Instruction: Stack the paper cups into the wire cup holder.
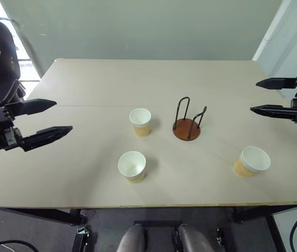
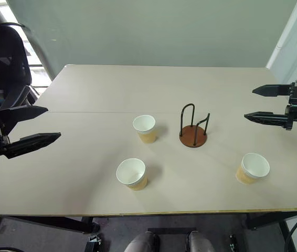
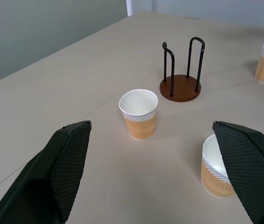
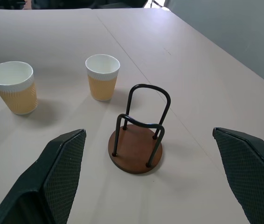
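So, going left to right in the head view: the left gripper point(image 1: 46, 121) hangs at the left edge of the frame over the table point(image 1: 85, 84), fingers spread wide and holding nothing. Three paper cups total, all standing upright, mouths up, none tipped. The near-left cup point(image 1: 132, 166) sits lower centre-left, the middle cup point(image 1: 140, 121) is just above it near the centre, and the right cup point(image 1: 252, 161) is off at lower right, well apart from the other two. One wire cup holder point(image 1: 187, 122) stands just right of centre, right beside the middle cup but not touching it; brown disc base flat on the table, two black wire loops pointing straight up, nothing in it. Nothing stands between the cups and the holder. The right gripper point(image 1: 266, 96) floats at the right edge, above the right cup in the frame, also spread wide and empty.
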Tool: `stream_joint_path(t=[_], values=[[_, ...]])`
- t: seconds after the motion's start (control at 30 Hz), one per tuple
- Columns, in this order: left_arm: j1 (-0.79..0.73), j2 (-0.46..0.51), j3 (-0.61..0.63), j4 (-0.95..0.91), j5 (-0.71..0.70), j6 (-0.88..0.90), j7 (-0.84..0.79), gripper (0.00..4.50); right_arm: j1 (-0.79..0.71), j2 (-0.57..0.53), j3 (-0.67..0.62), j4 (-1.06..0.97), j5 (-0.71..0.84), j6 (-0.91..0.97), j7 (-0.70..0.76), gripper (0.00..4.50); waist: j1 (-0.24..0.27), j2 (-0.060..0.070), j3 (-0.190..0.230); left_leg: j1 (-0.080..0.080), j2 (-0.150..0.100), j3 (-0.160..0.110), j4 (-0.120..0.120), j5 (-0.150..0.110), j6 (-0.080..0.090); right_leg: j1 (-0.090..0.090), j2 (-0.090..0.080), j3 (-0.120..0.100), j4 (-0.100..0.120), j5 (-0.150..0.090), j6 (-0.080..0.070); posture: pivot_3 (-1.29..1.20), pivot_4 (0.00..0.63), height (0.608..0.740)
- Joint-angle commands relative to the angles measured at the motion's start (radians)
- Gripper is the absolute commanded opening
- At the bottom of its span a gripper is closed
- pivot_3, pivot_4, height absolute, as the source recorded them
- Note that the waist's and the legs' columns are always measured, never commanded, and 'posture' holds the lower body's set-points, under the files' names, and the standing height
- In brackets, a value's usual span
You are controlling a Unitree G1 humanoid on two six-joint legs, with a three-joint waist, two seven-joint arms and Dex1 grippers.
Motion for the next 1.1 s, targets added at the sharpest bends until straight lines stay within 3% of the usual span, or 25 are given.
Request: stream_joint_path(t=[0.03, 0.23, 0.37, 0.57, 0.7, 0.87, 1.1], values=[[-0.006, 0.014, 0.024, -0.017, -0.005, -0.010, -0.003, 4.47, -0.002, -0.012, -0.031, -0.020, 0.017, -0.007, -0.004, 4.50, 0.000, 0.000, 0.000, 0.000, 0.000, 0.000, 0.000, 0.000, 0.000, 0.000, 0.000, 0.000, 0.000, 0.000, 0.000, 0.00, 0.150, 0.740], [-0.016, 0.018, 0.011, -0.014, -0.004, -0.013, -0.002, 4.47, 0.004, -0.010, -0.026, -0.033, 0.018, 0.003, -0.009, 4.50, 0.000, 0.000, 0.000, 0.000, 0.000, 0.000, 0.000, 0.000, 0.000, 0.000, 0.000, 0.000, 0.000, 0.000, 0.000, 0.00, 0.150, 0.740], [-0.025, 0.016, -0.007, -0.011, -0.005, -0.019, -0.007, 4.47, 0.081, 0.001, 0.000, -0.156, 0.048, 0.106, -0.031, 4.50, 0.000, 0.000, 0.000, 0.000, 0.000, 0.000, 0.000, 0.000, 0.000, 0.000, 0.000, 0.000, 0.000, 0.000, 0.000, 0.00, 0.150, 0.740], [-0.038, 0.017, -0.055, -0.007, 0.000, -0.034, -0.018, 4.47, 0.211, 0.062, 0.033, -0.449, 0.135, 0.304, -0.154, 4.50, 0.000, 0.000, 0.000, 0.000, 0.000, 0.000, 0.000, 0.000, 0.000, 0.000, 0.000, 0.000, 0.000, 0.000, 0.000, 0.00, 0.150, 0.740], [-0.041, 0.014, -0.086, -0.027, -0.002, -0.039, -0.025, 4.47, 0.235, 0.120, 0.103, -0.533, 0.124, 0.419, -0.281, 4.50, -0.001, -0.001, 0.000, 0.000, 0.000, 0.000, 0.001, 0.001, -0.001, 0.000, 0.001, 0.001, 0.000, 0.000, 0.000, 0.00, 0.150, 0.740], [-0.047, 0.005, -0.096, -0.052, -0.015, -0.029, -0.009, 4.47, 0.220, 0.195, 0.213, -0.555, 0.084, 0.517, -0.416, 4.50, -0.002, -0.003, 0.000, 0.000, 0.000, 0.000, 0.002, 0.001, 0.000, 0.000, 0.001, 0.002, 0.000, 0.000, 0.000, 0.00, 0.150, 0.740], [-0.012, -0.009, -0.061, -0.090, -0.012, -0.017, 0.011, 4.47, 0.159, 0.354, 0.302, -0.438, -0.018, 0.532, -0.601, 4.50, -0.003, -0.003, 0.000, 0.000, 0.000, 0.000, 0.001, 0.001, 0.001, -0.001, 0.002, 0.002, 0.000, 0.003, 0.005, 0.00, 0.150, 0.740]])
